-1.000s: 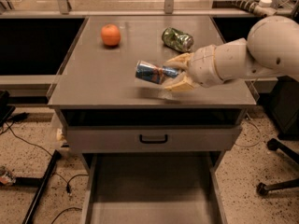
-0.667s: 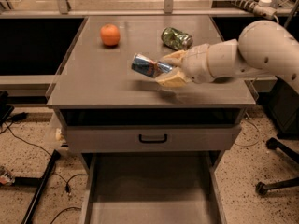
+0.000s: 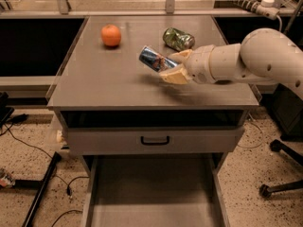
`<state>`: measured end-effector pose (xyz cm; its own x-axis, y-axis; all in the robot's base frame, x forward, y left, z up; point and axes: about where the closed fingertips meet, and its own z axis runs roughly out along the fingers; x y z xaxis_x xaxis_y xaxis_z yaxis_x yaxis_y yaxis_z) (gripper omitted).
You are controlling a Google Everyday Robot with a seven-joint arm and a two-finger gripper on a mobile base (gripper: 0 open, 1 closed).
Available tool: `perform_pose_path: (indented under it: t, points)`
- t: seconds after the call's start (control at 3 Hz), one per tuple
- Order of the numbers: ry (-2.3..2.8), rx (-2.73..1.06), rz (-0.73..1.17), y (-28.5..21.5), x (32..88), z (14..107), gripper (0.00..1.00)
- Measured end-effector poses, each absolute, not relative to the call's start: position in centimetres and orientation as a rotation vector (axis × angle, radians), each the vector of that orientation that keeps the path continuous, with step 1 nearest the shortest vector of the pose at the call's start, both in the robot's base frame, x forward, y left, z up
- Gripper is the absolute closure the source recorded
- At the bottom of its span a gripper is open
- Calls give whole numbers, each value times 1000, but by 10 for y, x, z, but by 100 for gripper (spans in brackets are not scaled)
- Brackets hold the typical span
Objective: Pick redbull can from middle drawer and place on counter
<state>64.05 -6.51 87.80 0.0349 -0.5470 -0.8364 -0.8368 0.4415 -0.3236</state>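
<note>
Well, the cream-coloured two-finger end effector (image 3: 174, 66) reaches in from the right and grips the slim blue-and-silver metal can (image 3: 154, 59), holding it tilted over the broad grey worktop (image 3: 109, 86). Behind it lie a round orange (image 3: 111, 35) and a crumpled green-and-silver can (image 3: 178, 39). Below, the wide shallow grey middle drawer (image 3: 151, 193) stands open under a grey drawer front with a black handle (image 3: 155, 140).

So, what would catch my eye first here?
The big white arm reaching in from the picture's right, its gripper clamped on the tilted redbull can above the counter. Behind it lie an orange and a green can, and the middle drawer hangs open below.
</note>
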Motion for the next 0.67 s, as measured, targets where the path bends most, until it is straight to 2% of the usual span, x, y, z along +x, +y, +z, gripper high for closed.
perform_pose_path:
  t: [0.67]
  points:
    - [1753, -1193, 326, -61, 652, 869, 100]
